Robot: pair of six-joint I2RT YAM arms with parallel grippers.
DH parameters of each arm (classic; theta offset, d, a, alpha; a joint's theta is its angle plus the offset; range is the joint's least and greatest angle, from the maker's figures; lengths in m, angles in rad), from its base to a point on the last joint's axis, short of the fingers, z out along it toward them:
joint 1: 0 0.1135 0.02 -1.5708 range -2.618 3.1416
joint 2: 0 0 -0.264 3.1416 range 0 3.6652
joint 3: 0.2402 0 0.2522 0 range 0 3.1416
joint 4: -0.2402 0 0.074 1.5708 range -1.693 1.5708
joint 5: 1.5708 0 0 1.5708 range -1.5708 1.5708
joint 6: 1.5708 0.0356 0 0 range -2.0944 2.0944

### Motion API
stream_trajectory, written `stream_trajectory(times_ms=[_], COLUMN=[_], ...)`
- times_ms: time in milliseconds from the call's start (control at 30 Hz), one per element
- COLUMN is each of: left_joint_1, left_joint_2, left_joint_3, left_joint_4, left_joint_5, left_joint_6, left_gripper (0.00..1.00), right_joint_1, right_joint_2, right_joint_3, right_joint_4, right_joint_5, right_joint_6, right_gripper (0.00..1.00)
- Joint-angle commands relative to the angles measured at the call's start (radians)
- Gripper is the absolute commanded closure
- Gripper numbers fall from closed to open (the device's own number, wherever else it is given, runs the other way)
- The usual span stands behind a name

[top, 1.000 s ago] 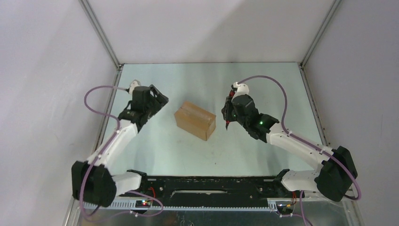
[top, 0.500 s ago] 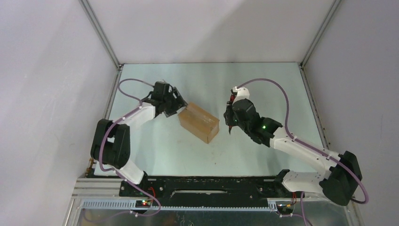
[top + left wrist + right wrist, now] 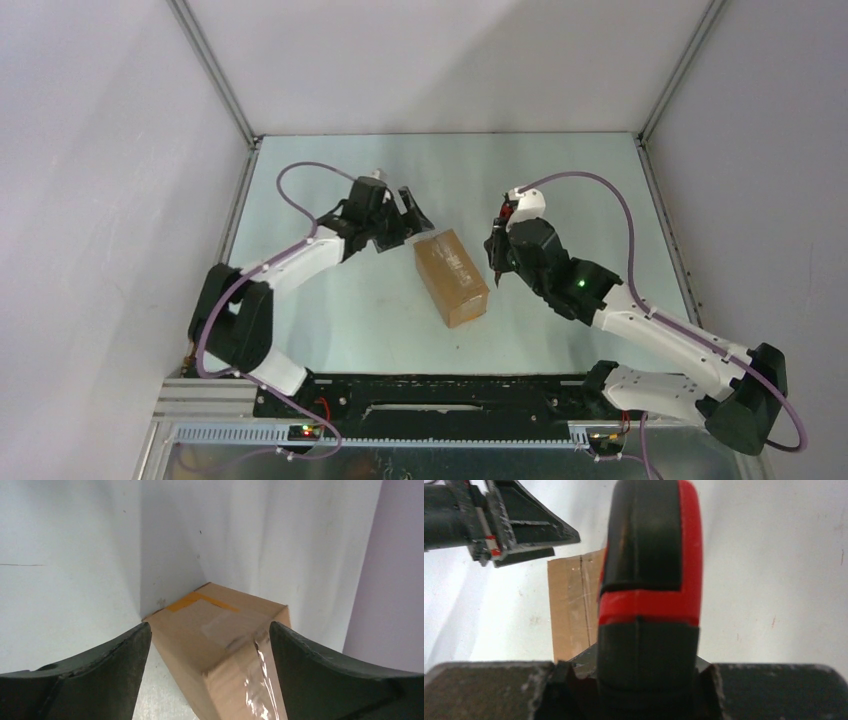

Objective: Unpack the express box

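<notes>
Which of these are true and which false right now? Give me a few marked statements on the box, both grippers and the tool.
1. The box is closed, with tape over it. True.
2. The left gripper is shut on the box. False: it is open, and the box's end shows between its spread fingers in the left wrist view.
3. The right gripper holds a red-and-black knife. True.
4. The box stands against the back wall. False: it lies near the middle of the table, between the two grippers.
</notes>
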Motion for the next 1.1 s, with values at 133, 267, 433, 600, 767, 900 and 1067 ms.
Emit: stream_trajectory(times_ms=[133,267,433,600,767,900,1067], left_joint_1=[0.093,0.092,0.077,0.076,0.076,0.076,0.076], left_joint_2=[-0.271,-0.324,-0.316,-0.297,-0.246,-0.213,-0.207], left_joint_3=[0.009,-0.103,-0.216,-0.273,-0.300,-0.317,-0.348], left_joint_4=[-0.128,-0.030,0.088,0.174,0.263,0.291,0.309], left_joint_5=[0.035,0.175,0.283,0.307,0.318,0.302,0.263], left_joint_6=[0.117,0.048,-0.017,-0.080,-0.131,-0.164,-0.196], left_gripper=[0.01,0.05,0.06,0.10,0.12,0.15,0.19], right_joint_1=[0.040,0.058,0.088,0.115,0.127,0.130,0.129], right_joint_2=[0.025,0.114,0.243,0.347,0.437,0.506,0.557], right_joint_3=[0.003,0.018,0.019,0.018,0.018,0.018,0.017], right_joint_4=[0.342,0.495,0.755,0.990,1.143,1.262,1.347], right_joint_5=[0.061,0.104,0.116,0.127,0.123,0.119,0.122], right_joint_6=[-0.100,-0.136,-0.244,-0.346,-0.388,-0.445,-0.485], right_gripper=[1.00,1.00,1.00,1.00,1.00,1.00,1.00])
